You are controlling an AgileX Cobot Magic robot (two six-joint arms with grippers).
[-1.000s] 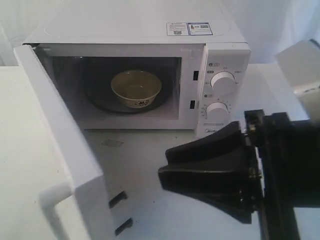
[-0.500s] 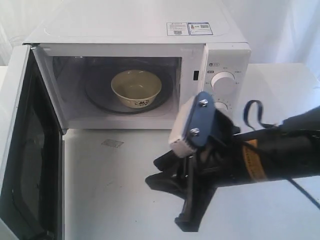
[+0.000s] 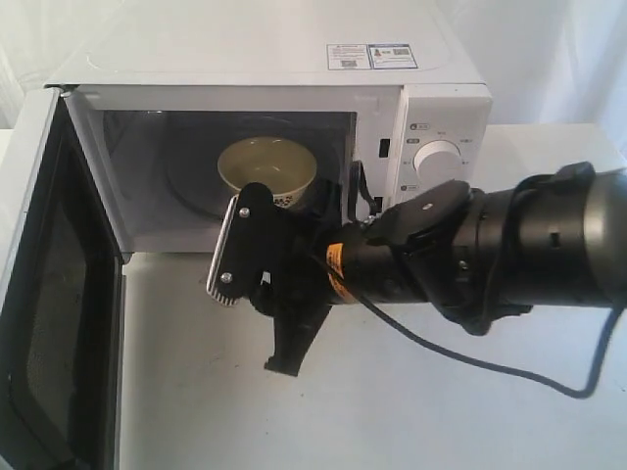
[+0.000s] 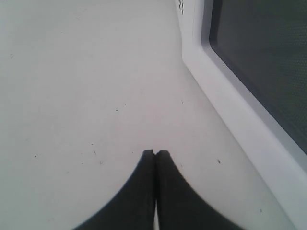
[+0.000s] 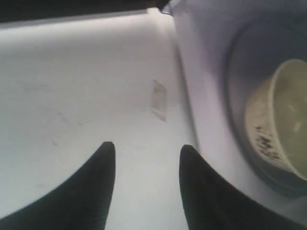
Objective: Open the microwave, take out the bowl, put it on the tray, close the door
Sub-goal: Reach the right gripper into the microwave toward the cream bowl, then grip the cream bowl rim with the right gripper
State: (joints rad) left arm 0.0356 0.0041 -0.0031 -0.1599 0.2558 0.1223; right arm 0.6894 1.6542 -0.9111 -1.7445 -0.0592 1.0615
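Note:
The white microwave stands with its door swung wide to the left. The cream-yellow bowl sits upright on the turntable inside. My right gripper hangs open just in front of the cavity, below the bowl and apart from it. In the right wrist view its fingers are spread over the table, holding nothing, and the bowl shows off to one side. My left gripper is shut and empty over the table beside the door's dark window. No tray is in view.
The right arm's thick black body lies across the microwave's lower knob; the upper knob shows. A small piece of clear tape sticks to the white table before the cavity. The open door walls off the left side.
The door swung from half open to wide open. My right arm moved left and toward the cavity, turning so its wrist camera looks mostly over the table, with the opening off to one side.

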